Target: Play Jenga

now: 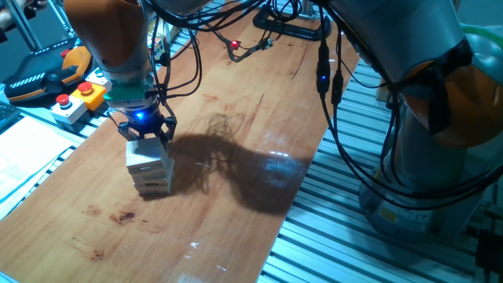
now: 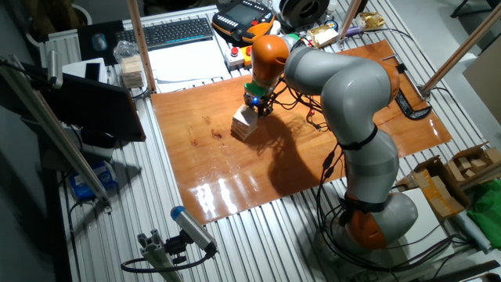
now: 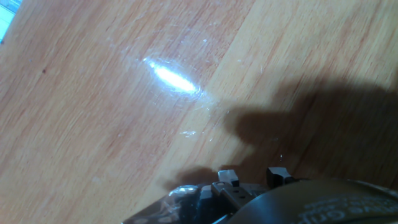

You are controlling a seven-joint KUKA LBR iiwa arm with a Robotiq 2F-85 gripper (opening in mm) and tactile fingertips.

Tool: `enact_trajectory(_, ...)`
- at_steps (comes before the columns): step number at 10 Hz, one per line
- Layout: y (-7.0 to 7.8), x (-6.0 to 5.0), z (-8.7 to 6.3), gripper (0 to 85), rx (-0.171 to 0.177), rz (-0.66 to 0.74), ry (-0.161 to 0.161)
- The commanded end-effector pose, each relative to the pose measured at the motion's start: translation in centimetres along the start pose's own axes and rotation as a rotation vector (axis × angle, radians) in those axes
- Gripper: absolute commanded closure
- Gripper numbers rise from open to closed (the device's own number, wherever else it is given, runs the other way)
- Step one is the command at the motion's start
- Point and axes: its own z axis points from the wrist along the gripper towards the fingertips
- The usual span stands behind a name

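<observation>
We hang our gripper (image 1: 146, 130) right behind the Jenga (image 1: 149, 167) (to reach one block, we judge); finger state unclear.

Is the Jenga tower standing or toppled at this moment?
Standing. The Jenga tower rises as stacked layers on the wooden table, no loose blocks beside it, with the gripper just behind it.

End effector (image 1: 145, 130) behind Jenga tower (image 1: 149, 167)
</observation>
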Motion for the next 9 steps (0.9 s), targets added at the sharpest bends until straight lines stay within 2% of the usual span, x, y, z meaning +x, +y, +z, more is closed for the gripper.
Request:
enact_trajectory(1,-0.01,-0.01,-0.01,84.0,0.000,0.000,0.000)
enact_trajectory(9,0.03,-0.27,0.04,84.0,-0.002,0.005,-0.007)
